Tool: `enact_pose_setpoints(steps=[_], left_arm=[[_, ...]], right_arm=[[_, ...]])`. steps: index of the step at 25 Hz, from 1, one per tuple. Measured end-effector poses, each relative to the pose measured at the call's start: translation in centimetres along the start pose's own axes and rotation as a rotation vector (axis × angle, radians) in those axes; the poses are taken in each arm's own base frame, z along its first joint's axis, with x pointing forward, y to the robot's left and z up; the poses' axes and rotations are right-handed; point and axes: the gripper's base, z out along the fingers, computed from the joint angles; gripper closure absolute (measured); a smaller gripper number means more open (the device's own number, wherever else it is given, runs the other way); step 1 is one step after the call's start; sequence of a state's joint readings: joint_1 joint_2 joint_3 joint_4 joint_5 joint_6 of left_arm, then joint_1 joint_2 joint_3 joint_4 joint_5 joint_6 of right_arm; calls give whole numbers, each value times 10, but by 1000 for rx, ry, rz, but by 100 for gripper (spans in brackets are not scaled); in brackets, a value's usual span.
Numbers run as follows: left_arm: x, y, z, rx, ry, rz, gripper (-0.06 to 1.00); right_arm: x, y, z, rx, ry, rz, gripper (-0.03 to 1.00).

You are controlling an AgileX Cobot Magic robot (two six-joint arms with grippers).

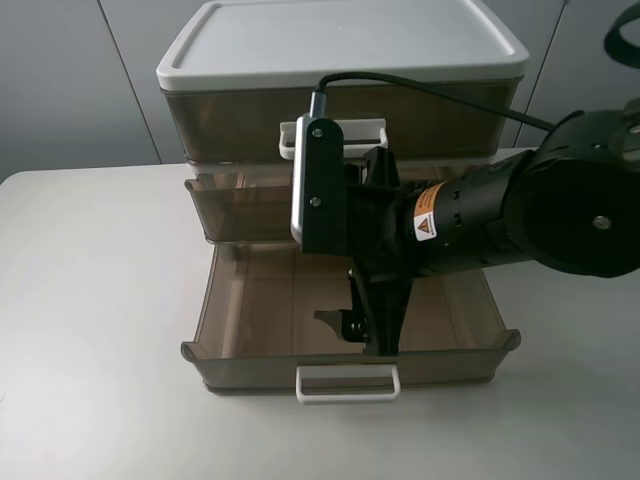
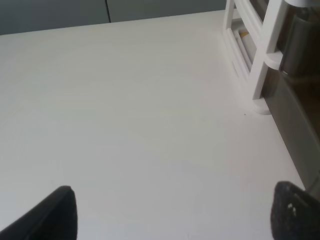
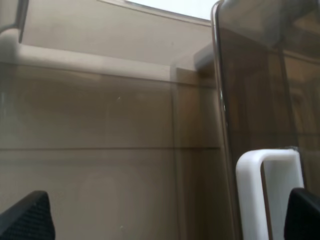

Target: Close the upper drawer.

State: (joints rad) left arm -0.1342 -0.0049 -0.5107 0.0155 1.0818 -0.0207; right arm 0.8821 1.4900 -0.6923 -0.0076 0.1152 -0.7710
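The upper drawer (image 1: 236, 208), smoky-brown and shallow-fronted, sticks out a little from the middle tier of the cabinet (image 1: 340, 45). Its handle is hidden behind my right arm. My right gripper (image 1: 358, 335) reaches across in front of it. The gripper points down into the lowest drawer (image 1: 250, 370), which is pulled far out, and it is open and empty. The right wrist view shows smoky plastic walls and a white loop handle (image 3: 270, 190) close to one fingertip (image 3: 304, 215), apparently the upper drawer's. My left gripper (image 2: 175, 217) is open over bare table beside the cabinet's side (image 2: 295, 115).
The top drawer has a taller front and a wide white handle (image 1: 290, 135), and looks pushed in. The lowest drawer's white handle (image 1: 348, 383) reaches near the table's front edge. The white table (image 1: 90, 330) extends left and right of the cabinet.
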Motion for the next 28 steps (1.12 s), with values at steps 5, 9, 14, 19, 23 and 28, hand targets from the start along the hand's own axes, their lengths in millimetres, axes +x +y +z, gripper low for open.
enact_pose_setpoints(steps=[5, 9, 14, 19, 23, 28], left_arm=[[0, 0, 0, 0, 0, 0, 20], [0, 0, 0, 0, 0, 0, 20], [0, 0, 0, 0, 0, 0, 20], [0, 0, 0, 0, 0, 0, 20], [0, 0, 0, 0, 0, 0, 20], [0, 0, 0, 0, 0, 0, 20]], right_arm=[[0, 0, -1, 3, -3, -2, 27], [-1, -1, -11, 2, -2, 31, 27], [5, 6, -17, -81, 78, 107, 27], [6, 8, -17, -104, 95, 133, 27], [7, 10, -14, -116, 100, 163, 27], [11, 9, -3, -119, 116, 185, 27]])
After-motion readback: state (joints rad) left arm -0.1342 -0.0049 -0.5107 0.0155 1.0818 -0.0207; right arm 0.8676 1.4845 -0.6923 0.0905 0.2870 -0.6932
